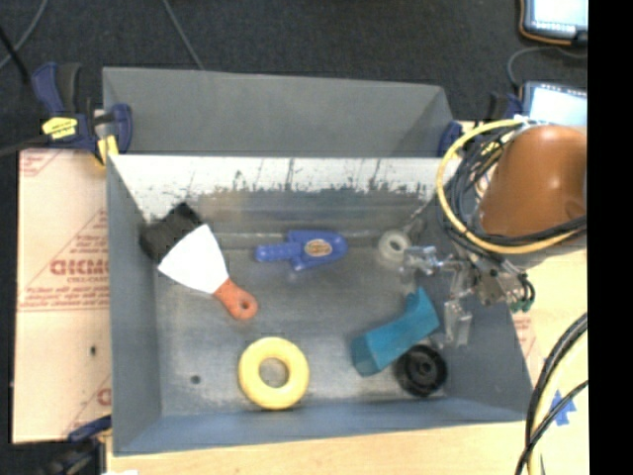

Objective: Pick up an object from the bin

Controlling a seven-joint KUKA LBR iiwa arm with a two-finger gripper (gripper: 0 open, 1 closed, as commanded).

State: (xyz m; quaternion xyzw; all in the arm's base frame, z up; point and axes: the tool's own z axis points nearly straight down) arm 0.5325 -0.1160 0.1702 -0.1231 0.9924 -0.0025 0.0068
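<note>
We place everything from the roll [273, 390] by the bin's [297, 427] front wall: brush [198, 262] behind it to the left, clamp [302, 250] behind it, block [394, 336] and cap [422, 372] to its right.

The floor of the bin [129, 315] is open at the centre, between the blue plastic toy [300, 250] towards the far wall and the yellow ring [273, 372] at the near wall. The near left corner is also open. The far left corner is obstructed by a brush with black bristles. The right side is crowded: teal block [391, 336], black disc [421, 371], small white cap [394, 246], with the gripper [455, 315] just beside the teal block.
</note>
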